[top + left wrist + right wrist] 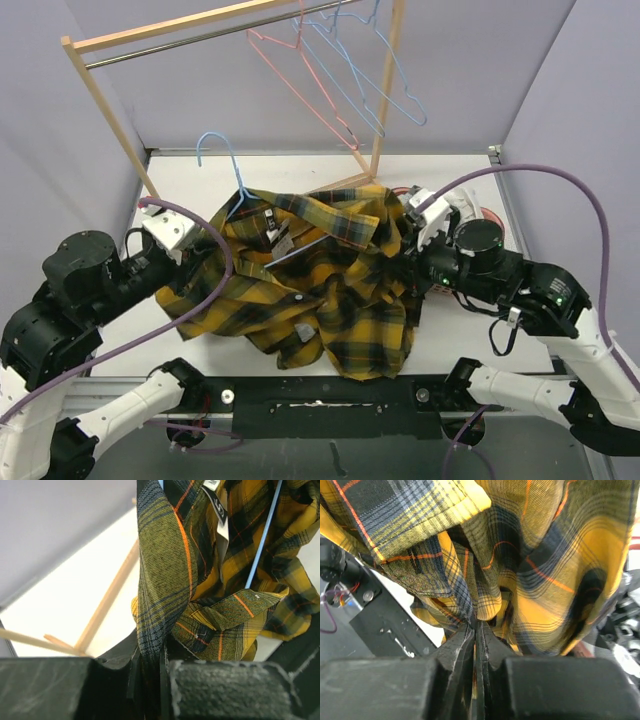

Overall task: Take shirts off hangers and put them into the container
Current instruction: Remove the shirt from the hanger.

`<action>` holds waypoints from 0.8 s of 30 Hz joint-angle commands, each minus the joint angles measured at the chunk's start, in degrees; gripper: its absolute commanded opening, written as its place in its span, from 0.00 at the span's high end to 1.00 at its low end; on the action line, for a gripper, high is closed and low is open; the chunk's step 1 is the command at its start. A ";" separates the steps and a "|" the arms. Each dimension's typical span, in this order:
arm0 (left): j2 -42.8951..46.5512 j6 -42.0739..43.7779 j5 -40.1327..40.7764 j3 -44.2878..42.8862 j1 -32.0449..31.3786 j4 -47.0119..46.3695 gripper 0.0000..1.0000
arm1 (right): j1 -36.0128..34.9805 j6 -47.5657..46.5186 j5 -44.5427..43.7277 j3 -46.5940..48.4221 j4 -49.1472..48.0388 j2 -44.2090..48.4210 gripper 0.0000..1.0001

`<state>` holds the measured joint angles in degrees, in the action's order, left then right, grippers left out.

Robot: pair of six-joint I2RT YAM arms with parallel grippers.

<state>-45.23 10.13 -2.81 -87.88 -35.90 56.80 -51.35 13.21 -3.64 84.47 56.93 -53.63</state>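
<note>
The yellow-and-black plaid shirt (320, 290) hangs between the two grippers above the table (300, 170) just in front of the wooden rack (110, 105), on the arms' side of it. A light blue hanger (232, 165) is not yet out of it, its hook poking back toward the rack's left post.

The left gripper (150, 660), in front of that left post, is pressed together on a fold of plaid. The right gripper (476, 630), in front of the rack's right post, pinches another gathered fold.

The cloth looks light, soft and floppy. It sags and creases wherever it isn't held, so it should drag and snag on the wire rather than slide cleanly. I'd take it at the collar or a shoulder seam, close to the hanger.

Three bare hangers, one pink-red (300, 85), hang on the rack's rail. Just right of the rack's right foot a reddish-pink sliver (490, 213) shows behind the right arm, probably the basket. Its contents are partly hidden.
</note>
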 commanded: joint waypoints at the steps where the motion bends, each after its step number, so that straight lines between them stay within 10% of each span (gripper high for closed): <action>1: 0.13 -6.63 6.58 -3.97 0.39 10.88 1.00 | 0.20 2.10 5.01 -5.49 -1.19 1.64 0.97; 12: 2.12 -9.78 7.92 -2.75 0.47 20.72 1.00 | 0.20 0.70 4.74 -9.74 -9.99 4.47 0.44; 24: 2.52 -10.96 -0.50 -7.39 0.99 20.98 1.00 | -1.31 0.08 14.74 -17.56 -32.35 -6.23 0.26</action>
<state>-42.98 0.32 0.16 -92.31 -35.42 80.55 -51.51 13.98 7.94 68.88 36.91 -57.14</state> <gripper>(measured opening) 0.060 0.697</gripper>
